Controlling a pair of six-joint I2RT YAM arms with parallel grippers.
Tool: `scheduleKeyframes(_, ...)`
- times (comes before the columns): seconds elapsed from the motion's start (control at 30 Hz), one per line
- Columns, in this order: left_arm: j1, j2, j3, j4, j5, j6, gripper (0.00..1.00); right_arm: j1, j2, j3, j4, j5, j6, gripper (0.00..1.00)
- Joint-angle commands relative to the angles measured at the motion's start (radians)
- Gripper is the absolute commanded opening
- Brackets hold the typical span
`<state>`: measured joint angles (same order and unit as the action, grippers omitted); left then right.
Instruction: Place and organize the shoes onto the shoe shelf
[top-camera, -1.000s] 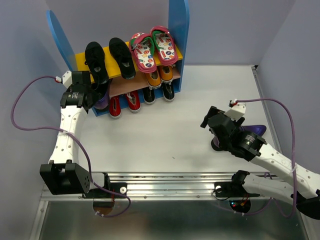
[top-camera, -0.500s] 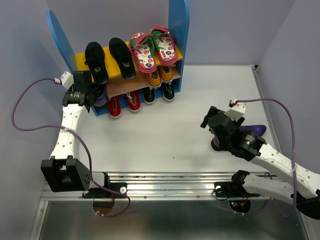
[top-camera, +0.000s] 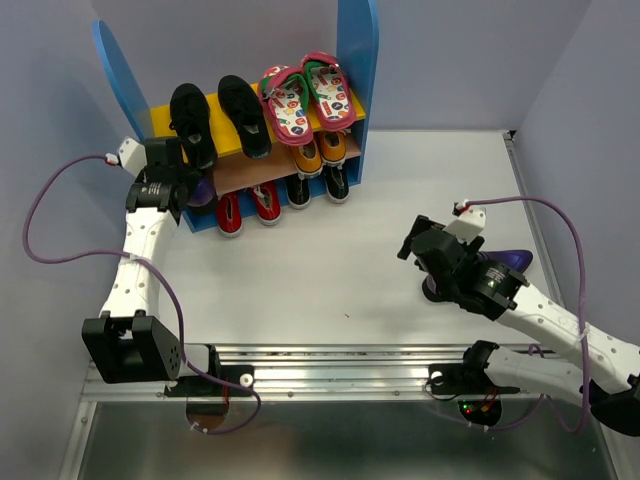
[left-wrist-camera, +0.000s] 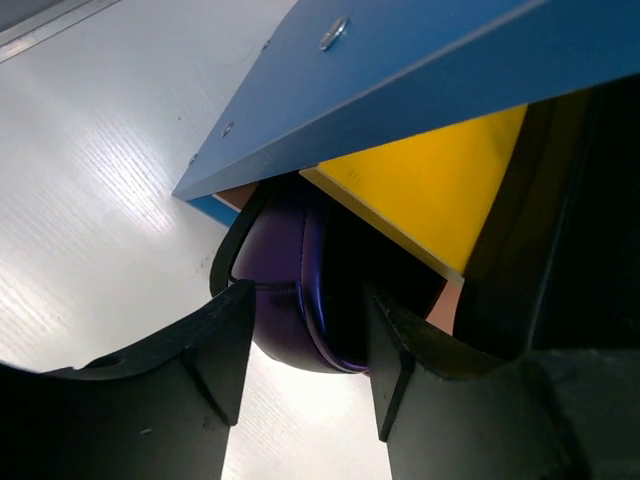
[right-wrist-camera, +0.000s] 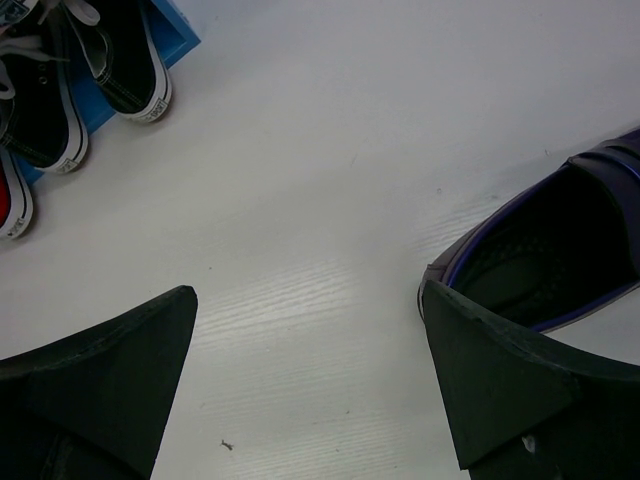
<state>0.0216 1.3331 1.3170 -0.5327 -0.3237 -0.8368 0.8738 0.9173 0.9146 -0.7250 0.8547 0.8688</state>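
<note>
The shoe shelf (top-camera: 357, 60) stands at the back left, with black shoes (top-camera: 243, 112) and pink flip-flops (top-camera: 305, 95) on its yellow top board. Black-white sneakers (top-camera: 318, 185) and red shoes (top-camera: 248, 207) fill the lower board, and orange shoes stand on the middle board. At that board's left end sits a purple loafer (left-wrist-camera: 280, 250). My left gripper (left-wrist-camera: 308, 295) is open there, one finger on each side of the loafer's heel. A second purple loafer (top-camera: 505, 262) lies on the table at the right. My right gripper (right-wrist-camera: 305, 295) hovers open beside it, with nothing between its fingers.
A metal rail (top-camera: 330, 365) runs along the near edge between the arm bases. Purple cables (top-camera: 40, 200) loop off both arms. Walls close in on the left, back and right. A tiny speck (right-wrist-camera: 228, 445) lies on the white table.
My left gripper has opened and let go of the purple loafer at the middle board's left end. The right arm has shifted only slightly.
</note>
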Motion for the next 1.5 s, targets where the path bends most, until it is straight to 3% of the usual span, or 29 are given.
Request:
scheduleKeyframes(0.0,0.000,-0.038,-0.002,0.034,0.005,0.019,0.57,0.005,0.005,0.003,-0.033,0.000,0.044,1.00)
scheduleKeyframes(0.37,0.000,-0.195,-0.062,-0.013,0.078,0.134,0.59,-0.061,-0.012,-0.059,-0.275,-0.042,0.357,1.00)
scheduleKeyframes(0.6,0.000,-0.327,-0.052,-0.059,0.097,0.228,0.64,-0.228,0.046,-0.066,-0.278,-0.141,0.371,1.00)
scheduleKeyframes(0.83,0.000,-0.414,-0.039,-0.078,0.156,0.297,0.65,-0.262,0.064,-0.091,-0.194,-0.152,0.371,0.99)
scheduleKeyframes(1.1,0.000,-0.453,-0.078,-0.053,0.222,0.349,0.65,-0.320,0.130,-0.105,-0.044,-0.137,0.263,0.84)
scheduleKeyframes(1.33,0.000,-0.463,-0.068,-0.059,0.212,0.384,0.65,-0.401,0.199,-0.154,0.104,-0.272,0.136,0.60)
scheduleKeyframes(1.43,0.000,-0.462,-0.068,-0.052,0.235,0.398,0.64,-0.401,0.221,-0.132,0.171,-0.342,0.037,0.31)
scheduleKeyframes(1.47,0.000,-0.459,-0.067,-0.053,0.236,0.398,0.64,-0.401,0.227,-0.122,0.185,-0.391,-0.038,0.11)
